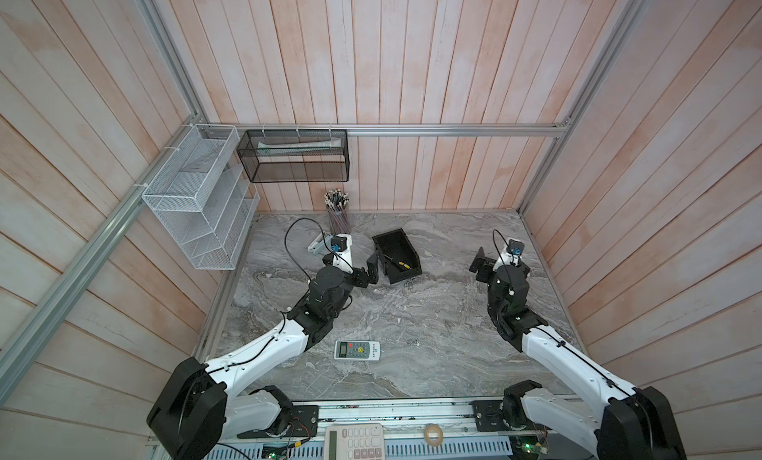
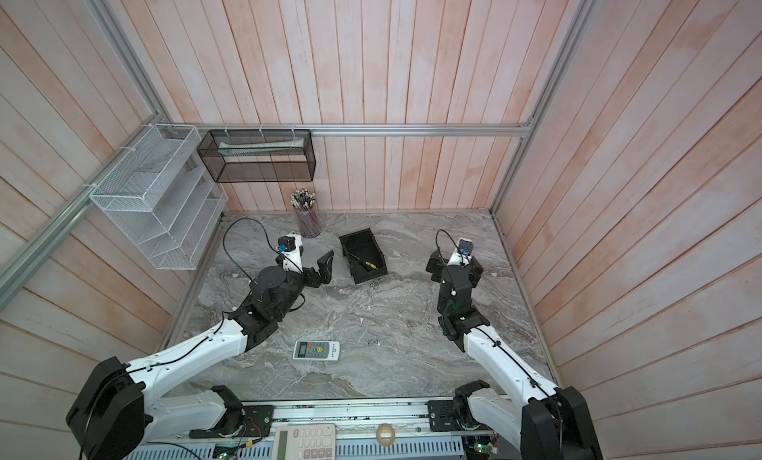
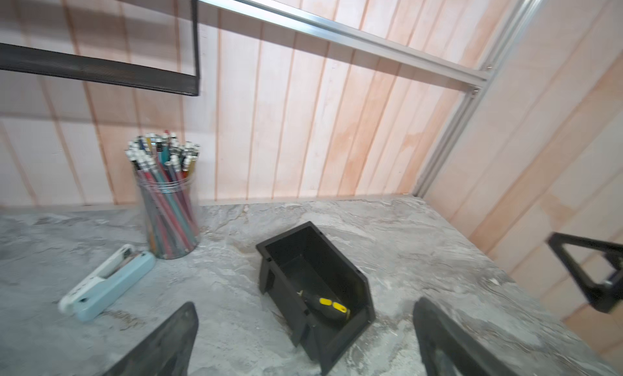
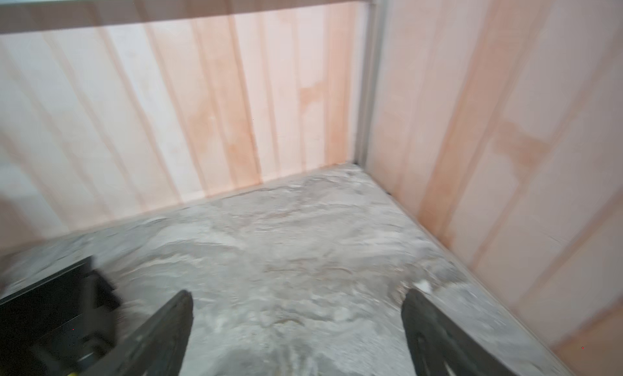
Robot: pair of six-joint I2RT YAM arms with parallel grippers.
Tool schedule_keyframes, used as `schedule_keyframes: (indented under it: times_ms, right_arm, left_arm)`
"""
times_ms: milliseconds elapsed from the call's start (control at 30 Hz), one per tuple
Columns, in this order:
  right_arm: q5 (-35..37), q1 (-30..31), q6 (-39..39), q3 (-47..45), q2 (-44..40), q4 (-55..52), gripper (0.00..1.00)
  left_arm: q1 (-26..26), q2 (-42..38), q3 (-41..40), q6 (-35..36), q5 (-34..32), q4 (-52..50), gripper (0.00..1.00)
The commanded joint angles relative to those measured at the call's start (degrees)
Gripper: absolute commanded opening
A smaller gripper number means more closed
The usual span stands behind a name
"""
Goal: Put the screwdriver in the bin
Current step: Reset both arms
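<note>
The black-and-yellow screwdriver lies inside the small black bin, its handle near the low front lip. No gripper touches it. My left gripper hovers just left of the bin, open, its jaws wide apart and empty. To the right of the bin, my right gripper is open over bare table, pointing at the back right corner. A blurred corner of the bin shows in the right wrist view.
A cup of pencils and a pale blue stapler stand behind the left arm. A white remote lies near the front. A black mesh basket and a white wire rack hang on the walls.
</note>
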Motion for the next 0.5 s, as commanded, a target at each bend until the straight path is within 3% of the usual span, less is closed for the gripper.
schedule_keyframes:
  times_ms: [0,133,267,467]
  right_arm:
    - [14.9,-2.0,4.0,-4.9,-1.5,5.4,0.98]
    - [18.6,-2.5,-4.0,-11.8,1.7,18.2,0.98]
    - [16.5,-2.5,-3.4,-12.0,9.5,21.8,0.98]
    - [10.8,-2.2,-7.3,-20.0,17.2,46.0,0.98]
  left_arm:
    - [3.2,-3.1,-2.3,1.3,-15.5,-4.0,1.0]
    - [12.8,-8.3,-9.7,-4.0,-23.9,-4.6,1.0]
    - [17.1,-11.2,-22.2,3.1,-32.1,12.3,1.0]
    - [25.1,-3.0,-27.1,3.7,-29.3,21.6,1.0]
